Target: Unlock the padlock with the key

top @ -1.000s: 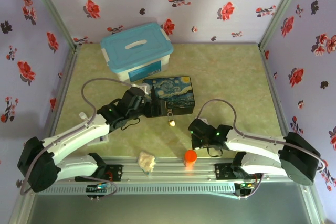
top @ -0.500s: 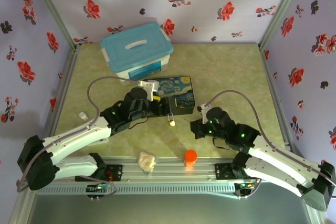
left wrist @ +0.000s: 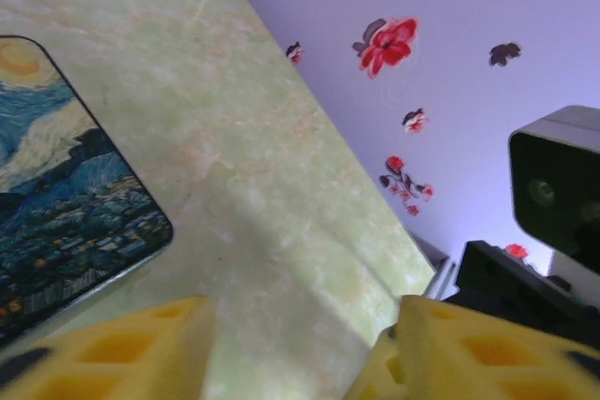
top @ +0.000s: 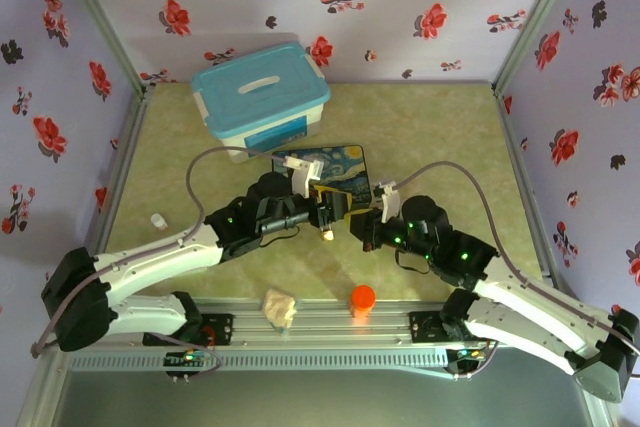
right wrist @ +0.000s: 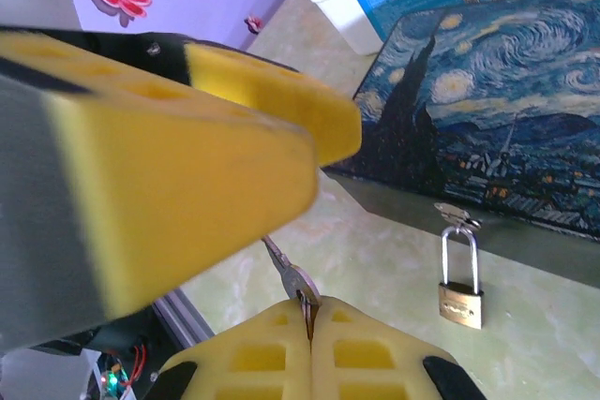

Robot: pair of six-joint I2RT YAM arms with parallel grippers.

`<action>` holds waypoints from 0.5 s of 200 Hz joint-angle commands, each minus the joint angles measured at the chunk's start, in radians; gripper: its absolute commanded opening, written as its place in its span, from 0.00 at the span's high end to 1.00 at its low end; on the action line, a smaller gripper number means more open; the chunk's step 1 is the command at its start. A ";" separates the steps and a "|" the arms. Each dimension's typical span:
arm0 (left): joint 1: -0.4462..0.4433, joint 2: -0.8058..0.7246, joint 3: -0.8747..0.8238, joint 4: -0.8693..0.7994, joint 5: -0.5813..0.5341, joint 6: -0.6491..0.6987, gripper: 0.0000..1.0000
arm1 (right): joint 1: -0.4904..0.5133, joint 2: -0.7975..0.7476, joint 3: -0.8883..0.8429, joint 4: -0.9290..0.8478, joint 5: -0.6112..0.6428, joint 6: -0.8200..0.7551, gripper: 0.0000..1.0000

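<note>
- The table (top: 440,147) carries a blue-lidded storage box (top: 260,97) toward 11 o'clock. The work itself sits near the middle.
- The starry-painting tin box (top: 340,169) lies at 12 o'clock of both grippers. Its near side wall carries the hasp.
- The left gripper (left wrist: 300,344) stands with its yellow pads apart and bare table between them, gripping nothing. From the right wrist it looms at 10 o'clock of the key.
- The right gripper (right wrist: 309,320) is pinched closed on the key's head.
- The padlock (right wrist: 460,304) hangs by its shackle from the hasp, body down, at 3 o'clock of the key and clear of both grippers.
- The key (right wrist: 298,283) points its blade toward 11 o'clock, away from the lock.
- To do this step well, I judge the left pads should close on the lock body to stop it swinging. The right wrist should then turn the blade toward the lock's underside and line it up before pushing.
- The keyway cannot be seen. From above, lock and key are too small to read and lie half under the left gripper. The left pads are cut off at the frame's bottom edge.
</note>
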 commanded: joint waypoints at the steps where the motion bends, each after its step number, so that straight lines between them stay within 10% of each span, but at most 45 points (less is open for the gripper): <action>1: -0.007 0.010 0.010 0.038 0.022 -0.001 0.67 | -0.009 0.004 0.022 0.078 -0.016 0.024 1.00; 100: -0.009 -0.007 -0.045 0.094 -0.016 -0.072 1.00 | -0.019 0.039 -0.040 0.238 -0.030 0.099 1.00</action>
